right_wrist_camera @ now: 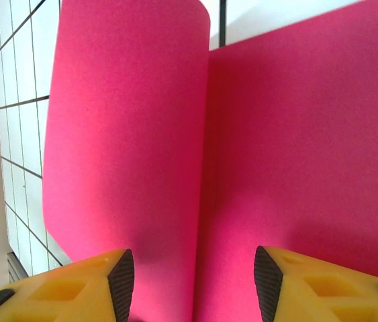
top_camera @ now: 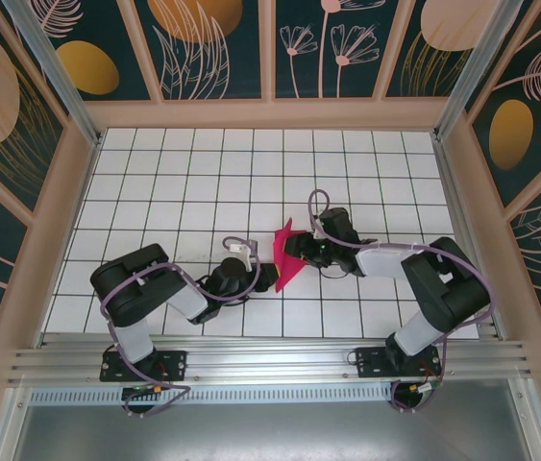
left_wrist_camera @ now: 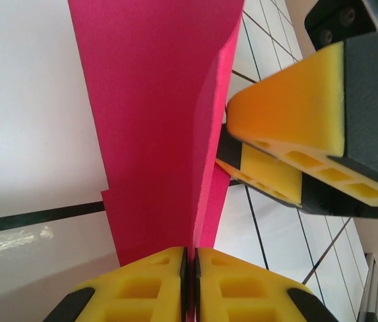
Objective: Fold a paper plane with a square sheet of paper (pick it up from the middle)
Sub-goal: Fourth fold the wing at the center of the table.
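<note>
The magenta-pink sheet of paper (top_camera: 287,252) is folded along a centre crease and lies on the table between the two arms, with a folded flap standing up. My left gripper (top_camera: 268,279) is shut on the folded lower end, the pink paper (left_wrist_camera: 155,121) pinched between its yellow pads (left_wrist_camera: 142,288) at the crease. My right gripper (top_camera: 301,254) is open; the paper (right_wrist_camera: 128,134) stands right in front of it with the crease running midway between the fingertips (right_wrist_camera: 120,282). From the left wrist, the right gripper's yellow fingers (left_wrist_camera: 289,114) straddle the paper's right edge. No dart shape shows.
The white grid tabletop (top_camera: 203,182) stretches behind and beside the arms. Patterned wooden walls (top_camera: 270,110) close in the back and both sides. An aluminium rail (top_camera: 270,360) with the arm bases runs along the near edge.
</note>
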Controlling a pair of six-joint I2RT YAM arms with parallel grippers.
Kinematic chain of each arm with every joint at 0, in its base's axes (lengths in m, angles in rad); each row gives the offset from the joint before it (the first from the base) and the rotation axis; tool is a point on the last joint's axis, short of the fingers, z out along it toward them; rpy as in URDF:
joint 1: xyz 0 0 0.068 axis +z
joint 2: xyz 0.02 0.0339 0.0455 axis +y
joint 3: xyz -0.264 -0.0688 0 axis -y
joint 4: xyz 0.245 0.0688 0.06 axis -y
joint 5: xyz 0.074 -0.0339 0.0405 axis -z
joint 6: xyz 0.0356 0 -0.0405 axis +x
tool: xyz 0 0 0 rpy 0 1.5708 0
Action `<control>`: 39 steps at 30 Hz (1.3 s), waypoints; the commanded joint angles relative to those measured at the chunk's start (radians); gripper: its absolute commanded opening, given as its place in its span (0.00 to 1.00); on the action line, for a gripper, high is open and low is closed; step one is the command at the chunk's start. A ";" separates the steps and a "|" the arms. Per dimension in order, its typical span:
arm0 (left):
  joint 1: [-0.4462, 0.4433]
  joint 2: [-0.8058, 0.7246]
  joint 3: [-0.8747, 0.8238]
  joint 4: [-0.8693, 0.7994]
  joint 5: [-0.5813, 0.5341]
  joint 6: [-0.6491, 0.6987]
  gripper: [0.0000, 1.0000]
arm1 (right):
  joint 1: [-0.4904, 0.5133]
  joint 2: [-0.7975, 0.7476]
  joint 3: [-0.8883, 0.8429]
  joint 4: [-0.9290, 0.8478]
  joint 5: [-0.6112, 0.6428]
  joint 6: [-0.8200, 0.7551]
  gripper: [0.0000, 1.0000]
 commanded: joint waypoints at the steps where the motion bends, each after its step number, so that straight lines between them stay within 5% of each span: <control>1: 0.010 0.025 -0.004 0.038 0.030 -0.027 0.14 | 0.009 0.024 0.044 -0.003 -0.019 -0.066 0.54; 16: 0.027 0.054 0.002 0.043 0.062 -0.049 0.17 | 0.013 0.113 0.079 -0.039 -0.021 -0.118 0.56; 39: 0.052 -0.147 -0.041 -0.118 -0.002 -0.062 0.40 | 0.044 0.154 0.098 -0.169 0.227 -0.016 0.48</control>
